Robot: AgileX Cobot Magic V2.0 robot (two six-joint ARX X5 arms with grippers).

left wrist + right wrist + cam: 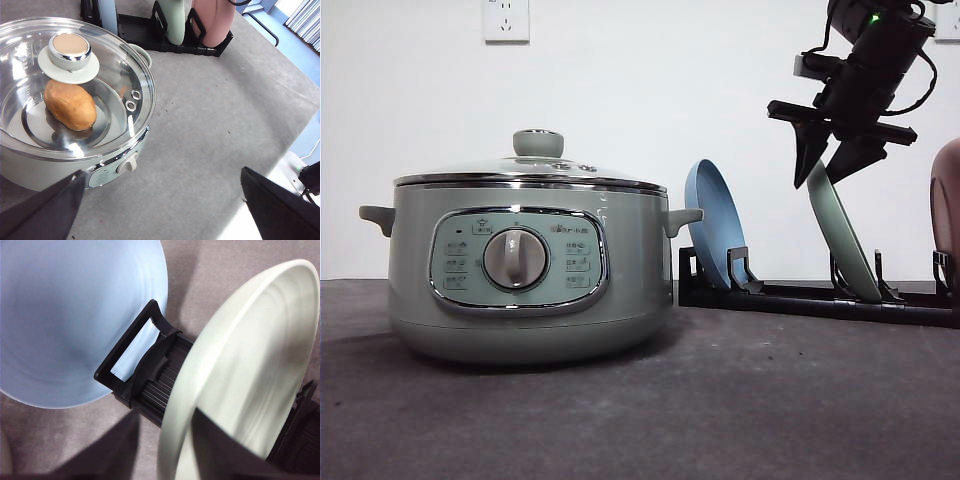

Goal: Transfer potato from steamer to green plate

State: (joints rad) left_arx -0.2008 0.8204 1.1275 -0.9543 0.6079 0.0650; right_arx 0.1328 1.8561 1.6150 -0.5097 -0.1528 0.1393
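Note:
The sage-green steamer (535,325) stands at the left of the table with its glass lid (538,144) on. Through the lid (131,75) I see the orange-brown potato (70,105) lying inside the steamer (45,172). My left gripper (162,210) hovers open above the table beside the pot. The green plate (847,245) stands on edge in a black rack (800,298). My right gripper (817,178) is open, its fingers astride the top rim of the green plate (250,365), one on each side.
A blue plate (712,220) stands upright in the rack's left slot, close to the green one. A pink dish (948,210) sits at the rack's right end. The steamer's right handle (682,218) reaches toward the rack. Grey table lies in front.

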